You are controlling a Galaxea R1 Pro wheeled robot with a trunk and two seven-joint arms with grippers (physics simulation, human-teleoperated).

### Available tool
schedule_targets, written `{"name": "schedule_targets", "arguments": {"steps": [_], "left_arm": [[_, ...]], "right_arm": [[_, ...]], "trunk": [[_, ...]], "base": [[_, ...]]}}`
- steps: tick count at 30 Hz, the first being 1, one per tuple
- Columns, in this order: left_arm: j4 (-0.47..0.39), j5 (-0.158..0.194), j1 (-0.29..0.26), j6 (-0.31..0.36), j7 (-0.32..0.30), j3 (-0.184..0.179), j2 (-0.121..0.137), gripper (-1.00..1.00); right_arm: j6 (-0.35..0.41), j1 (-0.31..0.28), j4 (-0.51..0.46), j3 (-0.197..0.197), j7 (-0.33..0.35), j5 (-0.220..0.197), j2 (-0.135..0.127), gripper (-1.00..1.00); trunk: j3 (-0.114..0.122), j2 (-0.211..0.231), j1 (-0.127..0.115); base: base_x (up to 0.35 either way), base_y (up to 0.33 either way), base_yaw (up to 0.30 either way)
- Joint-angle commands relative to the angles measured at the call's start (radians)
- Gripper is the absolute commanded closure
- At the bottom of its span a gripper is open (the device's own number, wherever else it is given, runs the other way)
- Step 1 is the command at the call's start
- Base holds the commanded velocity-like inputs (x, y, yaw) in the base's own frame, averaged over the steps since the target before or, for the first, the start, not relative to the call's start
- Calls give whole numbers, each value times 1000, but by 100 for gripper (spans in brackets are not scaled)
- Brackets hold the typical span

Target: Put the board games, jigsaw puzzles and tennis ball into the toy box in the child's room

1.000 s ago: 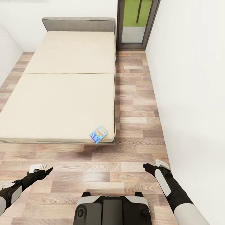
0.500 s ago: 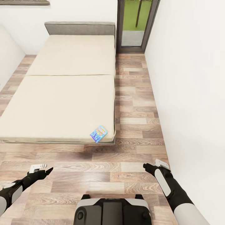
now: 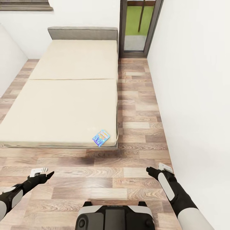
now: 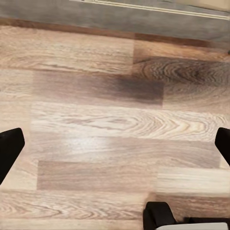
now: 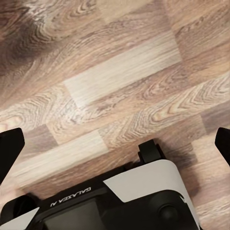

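Both arms low and bent over the wood floor (image 3: 105, 172), left gripper (image 3: 48, 174) and right gripper (image 3: 150, 170) spread apart and holding nothing, small blue board game (image 3: 101, 137) on the near right corner of the bed (image 3: 64, 105)

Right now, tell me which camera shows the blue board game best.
The head view: the blue board game lies whole and unobstructed at the bed's near right corner. Both wrist views look down at wooden floor, not the game.

Board game (image 3: 101, 137) on bed's (image 3: 64, 105) near right corner, door (image 3: 137, 25) behind.
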Motion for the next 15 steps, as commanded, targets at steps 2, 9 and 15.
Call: {"name": "schedule_targets", "arguments": {"steps": [2, 9, 15], "left_arm": [[2, 1, -1, 6, -4, 2, 0, -100], [-30, 0, -13, 214, -3, 1, 2, -100], [-139, -2, -14, 435, -3, -6, 1, -100]], "right_arm": [[3, 0, -2, 2, -9, -11, 0, -100], [7, 0, -2, 2, -10, -14, 1, -100], [16, 0, -2, 0, -16, -21, 1, -100]], "trunk": [[2, -2, 1], [13, -2, 1], [23, -2, 1]], "base": [[0, 0, 0], [0, 0, 0], [0, 0, 0]]}}
